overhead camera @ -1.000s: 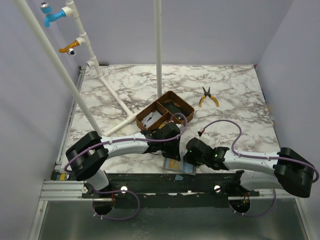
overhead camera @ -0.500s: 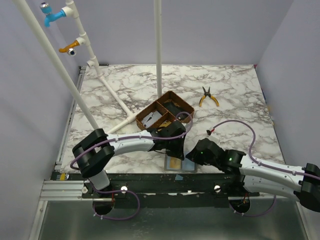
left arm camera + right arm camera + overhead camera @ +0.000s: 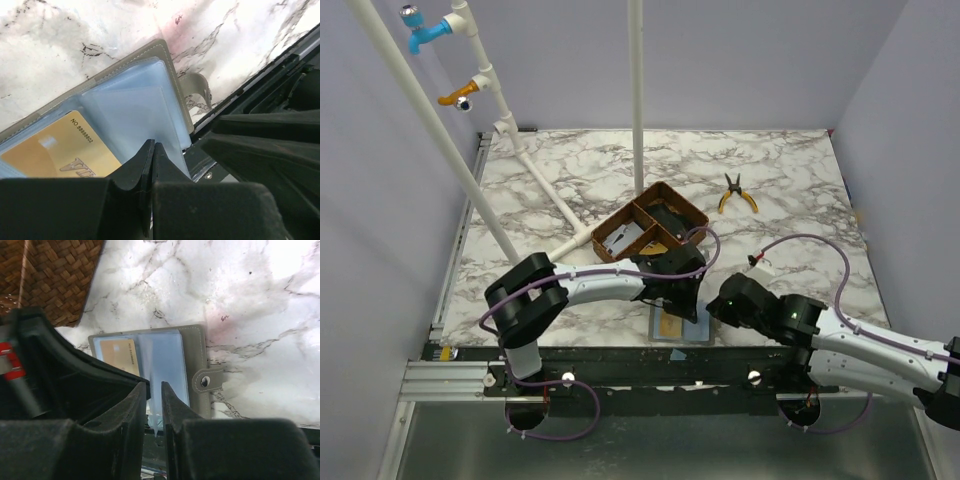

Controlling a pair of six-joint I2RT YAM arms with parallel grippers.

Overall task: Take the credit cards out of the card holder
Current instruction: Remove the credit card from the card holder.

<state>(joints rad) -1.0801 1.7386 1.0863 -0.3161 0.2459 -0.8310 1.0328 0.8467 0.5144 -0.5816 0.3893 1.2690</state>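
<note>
The card holder [image 3: 701,336] lies open at the table's near edge, its grey cover [image 3: 195,365] and snap tab [image 3: 202,381] to the right. A gold credit card [image 3: 55,150] [image 3: 120,356] [image 3: 669,325] sits in a clear blue sleeve [image 3: 135,105]. My left gripper [image 3: 152,146] [image 3: 686,303] is shut, its tips down on the sleeves. My right gripper [image 3: 155,386] [image 3: 719,308] hovers at the holder's near right side. Its jaws stand a narrow gap apart, and a loose clear sleeve edge [image 3: 156,412] rises between them.
A brown woven tray [image 3: 655,225] [image 3: 55,275] with small items stands just behind the holder. Yellow-handled pliers [image 3: 735,193] lie at the back right. White pipes [image 3: 545,190] and an upright pole [image 3: 636,100] cross the left and middle. The black frame rail [image 3: 620,360] borders the near edge.
My left gripper has slid a little to the right over the holder. The right arm has raised its gripper at the holder's right edge.
</note>
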